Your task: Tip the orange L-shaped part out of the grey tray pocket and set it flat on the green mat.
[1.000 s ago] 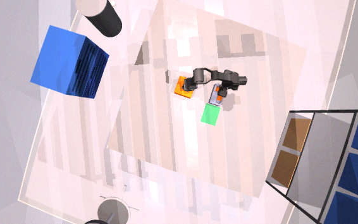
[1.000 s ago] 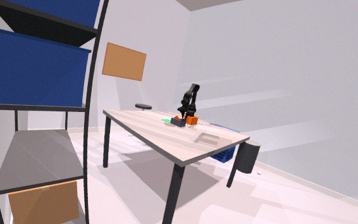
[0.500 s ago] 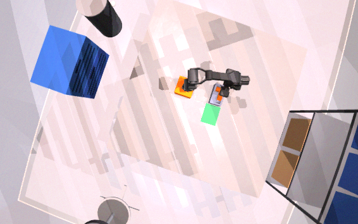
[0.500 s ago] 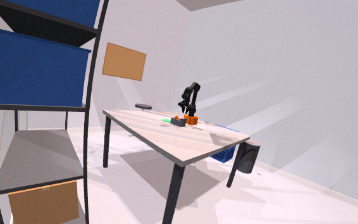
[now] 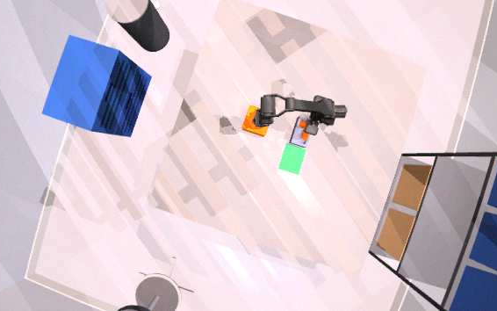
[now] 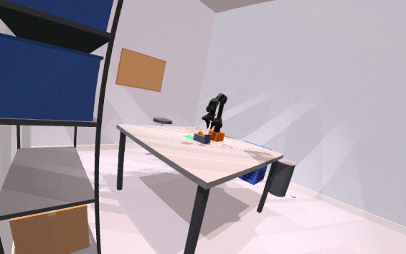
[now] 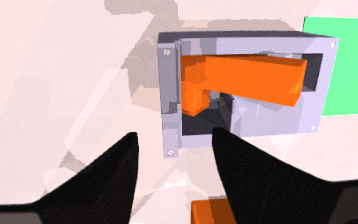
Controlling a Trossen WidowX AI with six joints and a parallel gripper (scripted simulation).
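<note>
The grey tray (image 5: 293,133) (image 6: 204,140) (image 7: 270,125) stands next to the green mat (image 5: 292,159) (image 6: 188,136) (image 7: 355,70). The orange L-shaped part (image 6: 201,133) (image 7: 252,77) is tilted in the tray's pocket. Its L-shaped end is low at the left in the wrist view; its straight end, on the mat side, is raised above the tray. My gripper (image 6: 209,127) (image 7: 175,137) is partly open and empty, above the tray at its L-end side. In the wrist view the fingertips appear below and left of the part. In the top view the arm hides some of the tray and part.
The arm's orange base block (image 5: 255,127) (image 6: 217,136) (image 7: 212,212) stands on the table (image 6: 178,154) beside the tray. A shelf rack, stool, blue crate (image 5: 82,83) and dark bin (image 6: 282,177) are away from the tray, off the table.
</note>
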